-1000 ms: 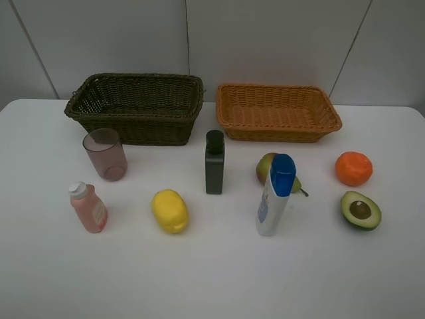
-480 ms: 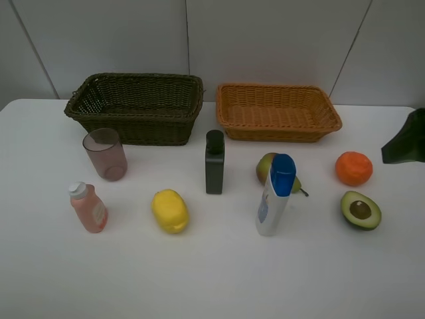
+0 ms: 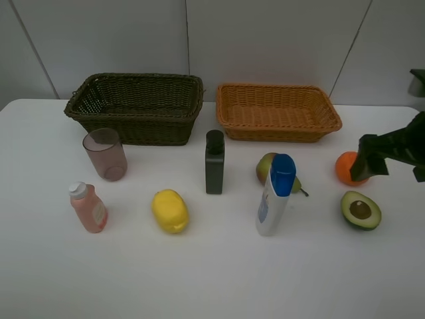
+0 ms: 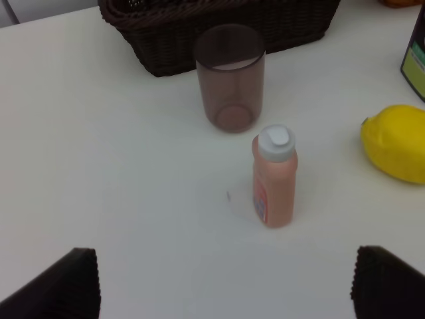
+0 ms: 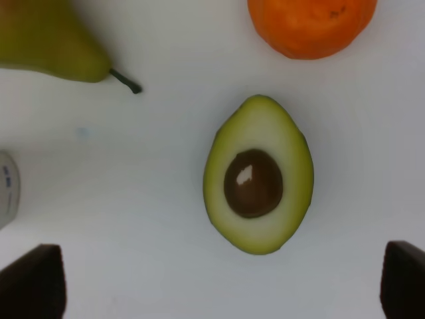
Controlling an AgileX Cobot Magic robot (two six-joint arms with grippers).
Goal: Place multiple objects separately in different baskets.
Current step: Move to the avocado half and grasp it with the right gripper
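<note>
Hovering with fingers spread wide, the right end effector [image 5: 218,287] is held over the avocado [image 5: 258,174], with the orange [image 5: 312,23] just beyond. The left end effector [image 4: 226,286], likewise open, is held above the worktop [image 4: 99,166]; the pink bottle [image 4: 273,176] is seen ahead of it, with the cup [image 4: 230,76] beyond.
</note>
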